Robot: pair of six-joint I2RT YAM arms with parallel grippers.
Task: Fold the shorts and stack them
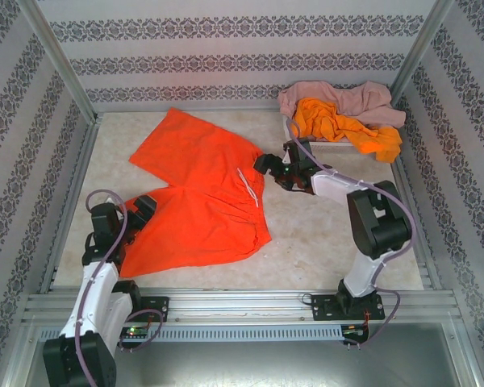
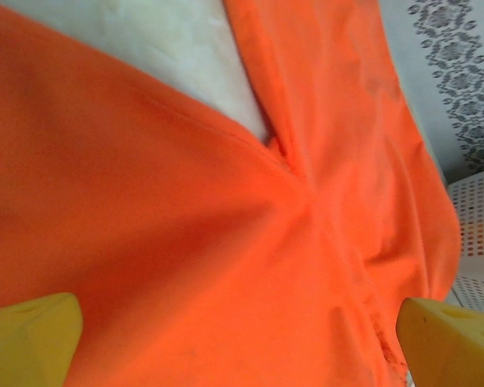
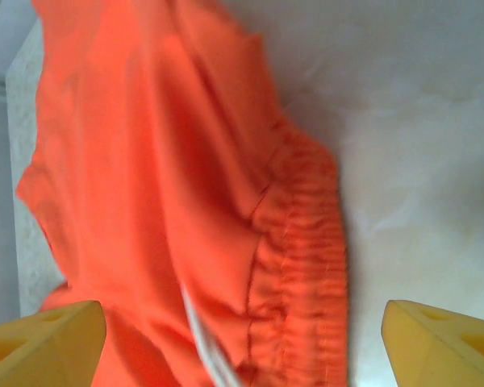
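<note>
One pair of bright orange shorts [image 1: 202, 189] lies spread flat on the table, its elastic waist [image 3: 306, 266] and white drawstring [image 3: 202, 330] on the right side. My left gripper [image 1: 141, 210] hovers open over the lower left leg; orange cloth [image 2: 185, 242] lies under its spread yellow fingertips [image 2: 28, 339]. My right gripper [image 1: 265, 165] stands open at the waist edge, its fingertips [image 3: 444, 343] wide apart above the waistband. A second orange pair [image 1: 347, 129] and dusty pink shorts [image 1: 339, 97] are heaped at the back right.
The white perforated basket [image 2: 480, 234] sits at the back right under the heap, its rim [image 1: 327, 146] just behind my right arm. Patterned walls and metal rails enclose the pale table [image 1: 331, 242].
</note>
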